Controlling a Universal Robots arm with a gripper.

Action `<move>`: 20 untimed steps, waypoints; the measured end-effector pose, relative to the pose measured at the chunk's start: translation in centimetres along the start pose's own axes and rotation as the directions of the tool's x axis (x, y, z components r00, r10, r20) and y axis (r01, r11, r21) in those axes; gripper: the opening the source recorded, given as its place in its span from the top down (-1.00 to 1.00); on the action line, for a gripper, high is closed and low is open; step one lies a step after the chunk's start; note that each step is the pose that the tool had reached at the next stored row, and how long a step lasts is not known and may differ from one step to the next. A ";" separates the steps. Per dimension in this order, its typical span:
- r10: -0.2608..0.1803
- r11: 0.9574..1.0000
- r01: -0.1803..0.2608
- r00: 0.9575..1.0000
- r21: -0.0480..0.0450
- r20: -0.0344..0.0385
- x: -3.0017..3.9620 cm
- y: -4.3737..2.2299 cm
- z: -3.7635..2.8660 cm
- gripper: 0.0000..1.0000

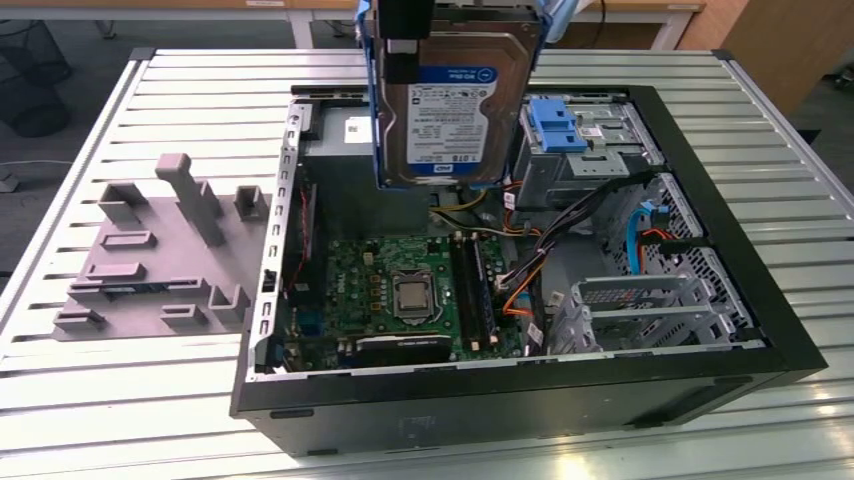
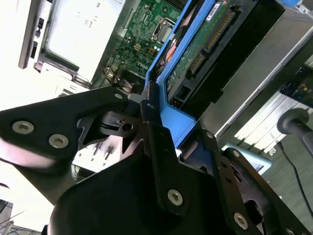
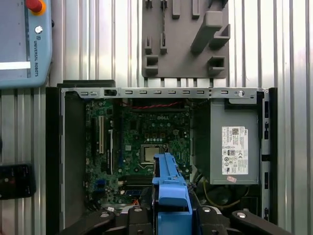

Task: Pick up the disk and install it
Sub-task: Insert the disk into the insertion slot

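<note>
The disk (image 1: pixel 447 110) hangs upright above the open computer case (image 1: pixel 747 330), its white-and-blue label facing the exterior camera and its blue carrier bracket along its edges. My gripper (image 1: pixel 451 28) is shut on its top end from above. In the second wrist view a black finger (image 2: pixel 152 128) presses on the blue carrier (image 2: pixel 177 120), and the disk's green circuit board (image 2: pixel 205 49) shows beyond it. The first wrist view looks straight down past the blue carrier (image 3: pixel 171 188) at the motherboard (image 3: pixel 146 142) underneath.
Inside the case sit a grey power supply box (image 3: pixel 234 149), a drive bay with a lone blue bracket (image 1: pixel 554 125), cables and a metal cage (image 1: pixel 641 310). A grey fixture plate (image 1: pixel 160 250) lies on the slatted table (image 1: pixel 107 400). A teach pendant (image 3: pixel 24 44) rests nearby.
</note>
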State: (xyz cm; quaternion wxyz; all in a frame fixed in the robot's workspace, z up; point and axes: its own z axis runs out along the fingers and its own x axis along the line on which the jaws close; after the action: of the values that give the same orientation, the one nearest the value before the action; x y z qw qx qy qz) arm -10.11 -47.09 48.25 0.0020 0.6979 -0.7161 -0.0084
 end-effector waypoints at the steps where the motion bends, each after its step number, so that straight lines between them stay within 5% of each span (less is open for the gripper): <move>1: 0.000 1.000 0.000 1.000 0.000 0.000 0.20 0.00 0.00 0.27; 11: 0.000 1.000 0.000 1.000 0.000 -0.001 1.18 -0.88 0.06 0.27; 20: 0.000 1.000 0.000 1.000 0.000 -0.001 4.35 -0.98 0.21 0.27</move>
State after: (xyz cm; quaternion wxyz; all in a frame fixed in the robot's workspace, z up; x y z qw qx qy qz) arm -9.25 -51.46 47.99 0.0025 0.6980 -0.7161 -0.0083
